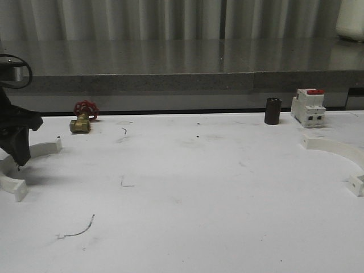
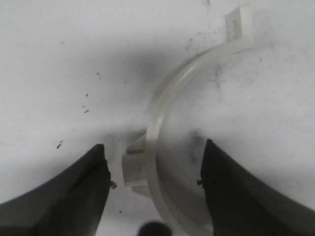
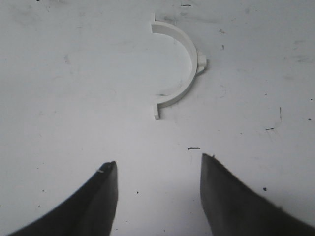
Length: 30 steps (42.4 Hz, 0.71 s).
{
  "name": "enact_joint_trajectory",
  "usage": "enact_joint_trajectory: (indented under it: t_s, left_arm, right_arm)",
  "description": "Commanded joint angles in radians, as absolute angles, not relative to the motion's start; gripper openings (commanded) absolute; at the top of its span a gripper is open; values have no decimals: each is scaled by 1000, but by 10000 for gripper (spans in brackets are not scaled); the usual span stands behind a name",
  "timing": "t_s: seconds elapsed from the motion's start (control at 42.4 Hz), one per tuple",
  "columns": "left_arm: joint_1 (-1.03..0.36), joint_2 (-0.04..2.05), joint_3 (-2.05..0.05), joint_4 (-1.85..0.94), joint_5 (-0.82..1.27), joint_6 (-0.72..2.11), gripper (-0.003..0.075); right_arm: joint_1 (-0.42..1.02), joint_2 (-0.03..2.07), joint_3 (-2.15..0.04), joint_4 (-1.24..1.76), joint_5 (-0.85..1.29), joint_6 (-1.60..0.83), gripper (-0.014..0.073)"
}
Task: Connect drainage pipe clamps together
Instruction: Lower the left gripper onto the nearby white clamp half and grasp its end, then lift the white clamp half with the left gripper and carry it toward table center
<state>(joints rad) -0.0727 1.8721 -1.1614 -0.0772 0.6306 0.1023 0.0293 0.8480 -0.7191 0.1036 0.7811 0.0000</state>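
Observation:
Two white half-ring drainage pipe clamps lie flat on the white table, far apart. One clamp is at the far left edge, under my left gripper. In the left wrist view this clamp curves between the open fingers of my left gripper. Its middle tab sits close to one finger, and neither finger touches it. The other clamp lies at the far right. My right gripper is open and holds nothing, and that clamp rests on the table some way ahead of its tips.
A brass valve with a red handwheel stands at the back left. A dark cylinder and a white breaker with a red top stand at the back right. A grey ledge runs behind the table.

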Motion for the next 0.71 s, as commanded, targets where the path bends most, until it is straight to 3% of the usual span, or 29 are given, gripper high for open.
enact_joint_trajectory:
  t_s: [0.0, 0.33, 0.684]
  left_arm:
    - [-77, 1838, -1191, -86, 602, 100, 359]
    - [-77, 1857, -1191, -86, 605, 100, 307]
    - [-77, 1860, -1191, -86, 601, 100, 100]
  right_arm:
    - [22, 846, -750, 108, 735, -6, 416]
    - [22, 846, -750, 108, 736, -6, 416]
    - [22, 846, -750, 108, 736, -6, 416]
